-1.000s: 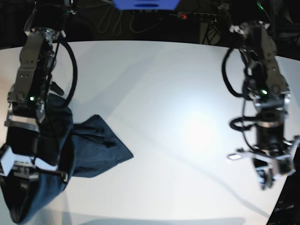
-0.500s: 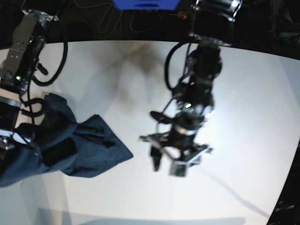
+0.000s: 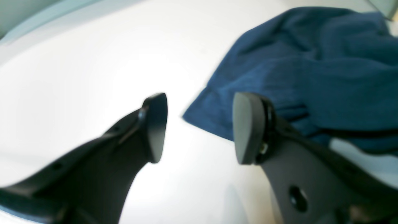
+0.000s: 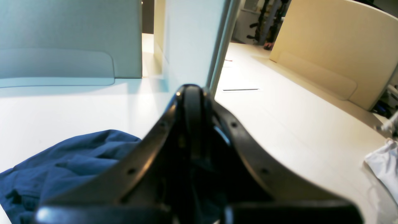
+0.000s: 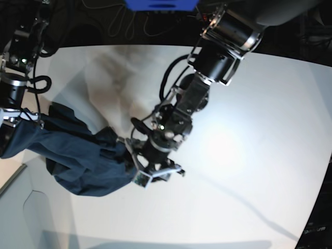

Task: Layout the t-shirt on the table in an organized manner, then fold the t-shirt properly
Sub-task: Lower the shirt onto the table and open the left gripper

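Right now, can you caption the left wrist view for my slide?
Open left end effector poised at the corner of the rumpled navy t-shirt on the white table.

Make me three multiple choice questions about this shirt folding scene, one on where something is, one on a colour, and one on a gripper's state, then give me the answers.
1. Where is the left gripper relative to the t-shirt?
A. At a corner of the shirt's edge
B. Far across the table
C. Under the shirt

2. What colour is the t-shirt?
A. Red
B. Dark navy blue
C. White

3. How do the left gripper's jaws stand?
A. Shut tight on cloth
B. Apart, with nothing clamped between them
C. Shut on nothing

Answers:
1. A, since the left wrist view shows the shirt's corner just beyond the fingertips.
2. B, as every view shows blue cloth.
3. B, because white tabletop shows between the pads.
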